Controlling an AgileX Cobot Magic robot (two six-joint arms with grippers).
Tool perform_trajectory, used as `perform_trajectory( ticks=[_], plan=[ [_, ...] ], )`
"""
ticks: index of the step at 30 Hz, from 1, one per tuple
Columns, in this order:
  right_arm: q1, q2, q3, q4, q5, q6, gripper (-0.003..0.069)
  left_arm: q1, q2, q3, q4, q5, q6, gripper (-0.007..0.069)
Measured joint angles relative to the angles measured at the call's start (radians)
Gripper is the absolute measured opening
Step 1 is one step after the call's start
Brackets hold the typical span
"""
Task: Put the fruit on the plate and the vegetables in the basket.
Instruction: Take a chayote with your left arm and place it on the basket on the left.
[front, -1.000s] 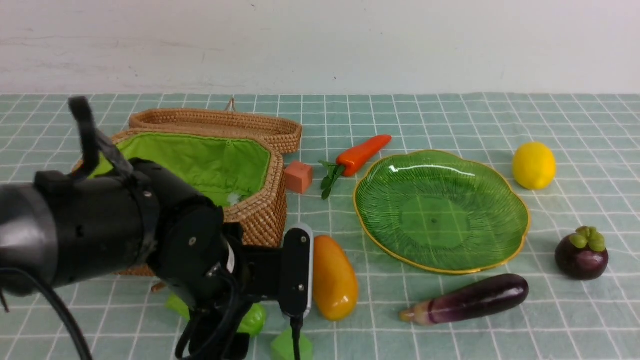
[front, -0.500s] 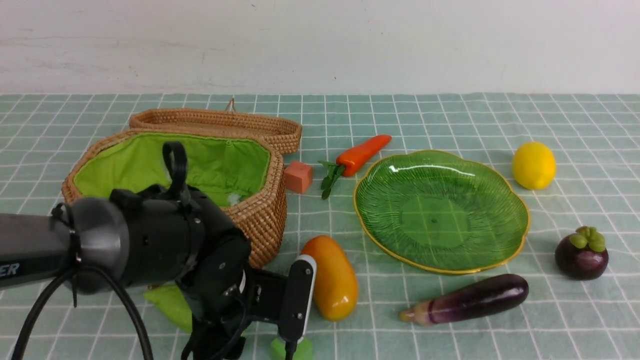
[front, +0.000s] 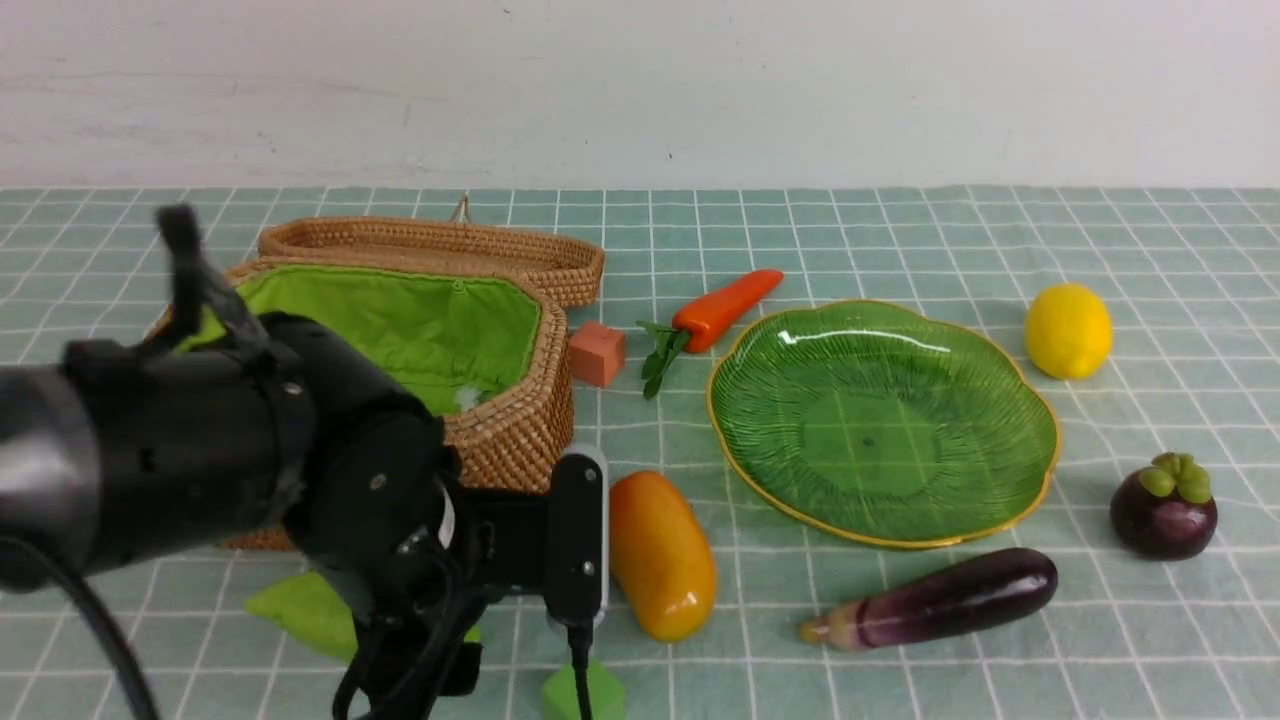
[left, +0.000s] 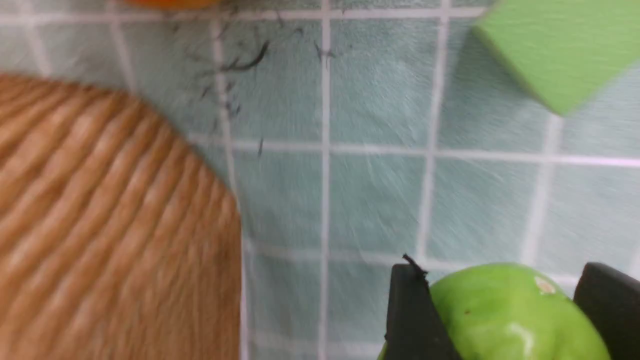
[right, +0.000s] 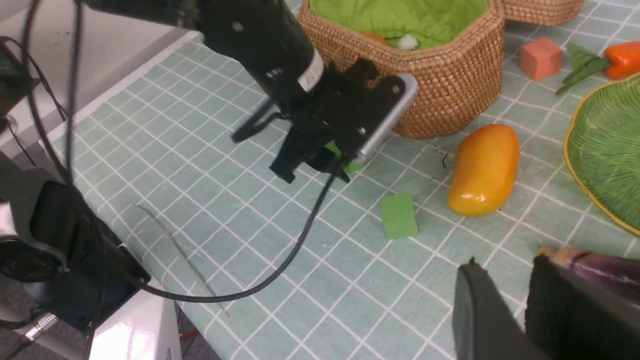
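My left gripper (left: 505, 280) is shut on the bumpy green gourd (left: 505, 315), just in front of the wicker basket (front: 520, 430); the gourd (front: 300, 610) pokes out under the arm. A potato (right: 375, 37) lies inside the basket. The mango (front: 660, 555) lies right of that arm. The empty green plate (front: 880, 420) has the carrot (front: 725, 305) behind it, the lemon (front: 1067, 330) and mangosteen (front: 1163, 508) to its right, and the eggplant (front: 940, 598) in front. My right gripper (right: 505, 280) hovers by the eggplant's stem end, narrowly open and empty.
A salmon-pink cube (front: 597, 352) sits beside the basket and a green cube (front: 585, 695) lies near the front edge. The basket's lid (front: 440, 245) lies folded back behind it. The table's left edge (right: 125, 235) drops off to equipment.
My left gripper has closed on the gourd. The left arm dipped low, then rose again, and the gourd has shifted left with it. Nothing else moved.
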Motion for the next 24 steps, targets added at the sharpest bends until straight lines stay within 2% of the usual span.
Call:
perform_trajectory(
  ticks=[2,7,8,12,17,21,22,24],
  plan=[
    [0.000,0.000,0.000,0.001,-0.032,0.000,0.0161,0.000,-0.060,-0.037,0.024,0.030,-0.054,0.0386],
    [0.000,0.000,0.000,0.004,-0.162,0.000,0.0161,0.000,-0.130,-0.189,0.195,0.032,-0.176,0.0386],
    [0.000,0.000,0.000,0.005,-0.208,0.000,0.0161,0.002,-0.123,-0.259,0.277,0.032,-0.230,0.0386],
    [0.000,0.000,0.000,0.020,-0.246,0.000,0.0161,0.037,-0.049,-0.360,0.384,-0.001,-0.304,0.0386],
    [0.000,0.000,0.000,0.034,-0.247,0.000,0.0161,0.117,0.081,-0.389,0.417,-0.105,-0.378,0.0386],
    [0.000,0.000,0.000,0.035,-0.242,0.000,0.0161,0.164,0.156,-0.389,0.425,-0.124,-0.428,0.0391],
    [0.000,0.000,0.000,0.035,-0.242,0.000,0.0161,0.168,0.164,-0.389,0.427,-0.124,-0.434,0.0405],
    [0.000,0.000,0.000,0.036,-0.242,0.000,0.0161,0.169,0.170,-0.389,0.427,-0.126,-0.441,0.0482]
  ],
)
